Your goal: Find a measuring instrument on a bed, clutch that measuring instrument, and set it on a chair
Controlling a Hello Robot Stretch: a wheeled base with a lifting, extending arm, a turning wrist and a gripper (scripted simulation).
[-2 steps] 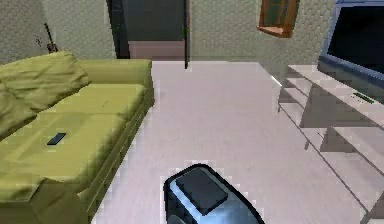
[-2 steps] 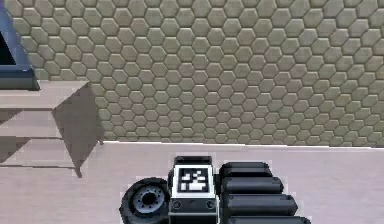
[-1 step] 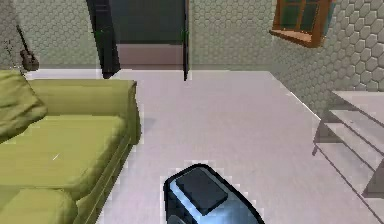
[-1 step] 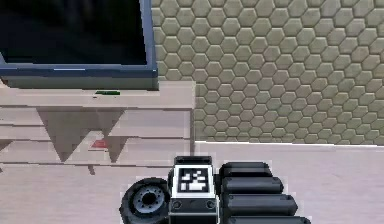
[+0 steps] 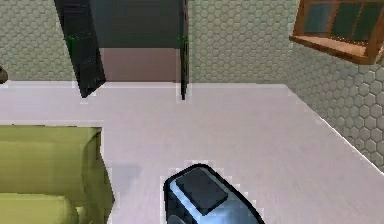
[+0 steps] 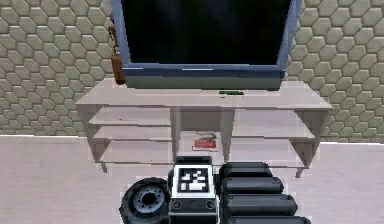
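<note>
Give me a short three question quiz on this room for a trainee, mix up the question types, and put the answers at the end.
1. True or false: the dark door in the forward view is shut against its frame.
2. In the arm side view, what stands on top of the pale shelf unit? A) a large dark television B) a microwave C) a stack of books
3. Fill in: the wood-framed window is on the wall at the forward view's upper ____.
Key: 1 false, it stands swung open; 2 A; 3 right.
</note>
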